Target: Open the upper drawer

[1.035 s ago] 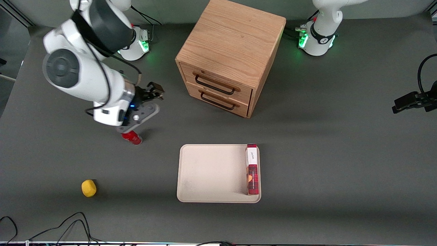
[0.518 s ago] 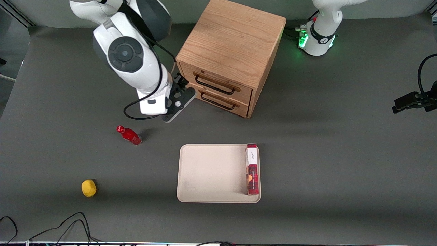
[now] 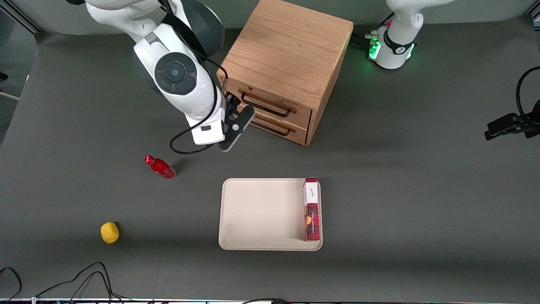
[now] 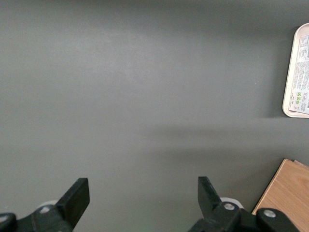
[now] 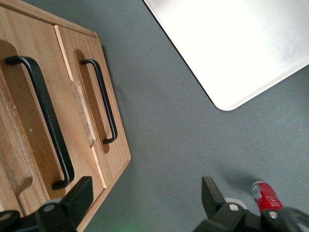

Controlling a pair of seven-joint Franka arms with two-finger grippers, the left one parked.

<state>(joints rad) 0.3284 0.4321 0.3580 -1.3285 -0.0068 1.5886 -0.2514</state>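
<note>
Front view shows a dark grey table [image 3: 422, 190] with a matte top, black cables trailing over its near edge and a pale wall strip along the top. One wooden cabinet [image 3: 291, 55] stands on it, holding two drawers, each with one black wire handle. The upper drawer [image 3: 270, 102] is the top one of the pair, and its front sits flush with the cabinet; the lower drawer [image 3: 276, 122] sits directly beneath it, also flush. One beige tray [image 3: 261, 215] lies nearer the camera than the cabinet, at about 6 o'clock from it, with one red box [image 3: 311, 209] standing on edge along one of its sides. One red bottle [image 3: 159, 167] lies on the table at about 8 o'clock from the cabinet, and one yellow ball [image 3: 109, 232] rests nearer the camera still, toward the working arm's end of the table.

The gripper [image 3: 231, 110] hangs just in front of the drawer fronts, at the end of the handles nearest the working arm. In the right wrist view its jaws are spread wide and hold nothing; one black fingertip [image 5: 79, 193] shows just beside the end of the upper drawer's handle [image 5: 43, 116], and whether it touches the wood cannot be told.
</note>
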